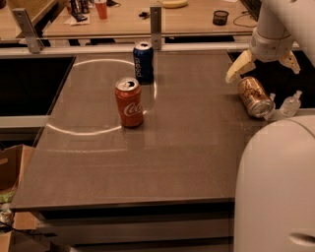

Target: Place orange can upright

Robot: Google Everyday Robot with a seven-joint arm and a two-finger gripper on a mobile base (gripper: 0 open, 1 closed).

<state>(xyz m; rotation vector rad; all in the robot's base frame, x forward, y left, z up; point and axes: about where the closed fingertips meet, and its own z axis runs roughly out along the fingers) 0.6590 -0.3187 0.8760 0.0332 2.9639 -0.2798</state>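
The orange can point(254, 96) lies on its side near the table's right edge, its silver top pointing to the front right. My gripper point(265, 65) hangs just above and behind it, open, with one pale finger point(236, 69) at the can's left and the other point(292, 61) at its right. It holds nothing. A red Coca-Cola can point(129, 102) stands upright at the middle left. A blue Pepsi can point(143, 62) stands upright behind it.
The dark table point(147, 167) ends close to the right of the orange can. Small clear bottles point(290, 104) stand just past that edge. A white part of my arm point(275, 187) fills the lower right. A desk with clutter point(123, 15) lies behind.
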